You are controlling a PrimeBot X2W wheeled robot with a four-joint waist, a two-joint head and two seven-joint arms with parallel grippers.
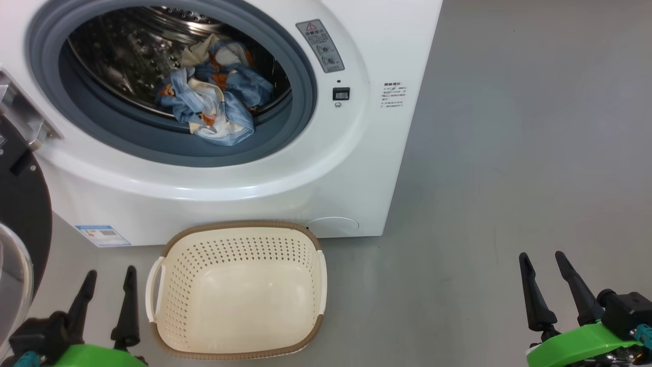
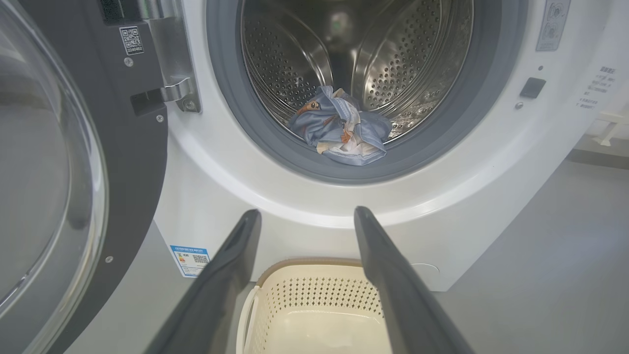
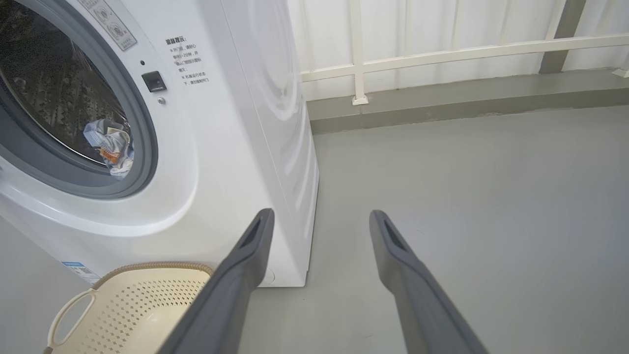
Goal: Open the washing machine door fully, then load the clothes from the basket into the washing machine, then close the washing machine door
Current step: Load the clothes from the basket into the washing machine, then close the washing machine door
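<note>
Glass door (image 2: 39, 172), left wrist view; white railing (image 3: 442, 51), right wrist.

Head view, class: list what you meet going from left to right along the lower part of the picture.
washing machine door → left gripper → basket → right gripper

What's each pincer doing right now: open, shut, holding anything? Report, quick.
The left pincer: open, holding nothing.
The right pincer: open, holding nothing.
</note>
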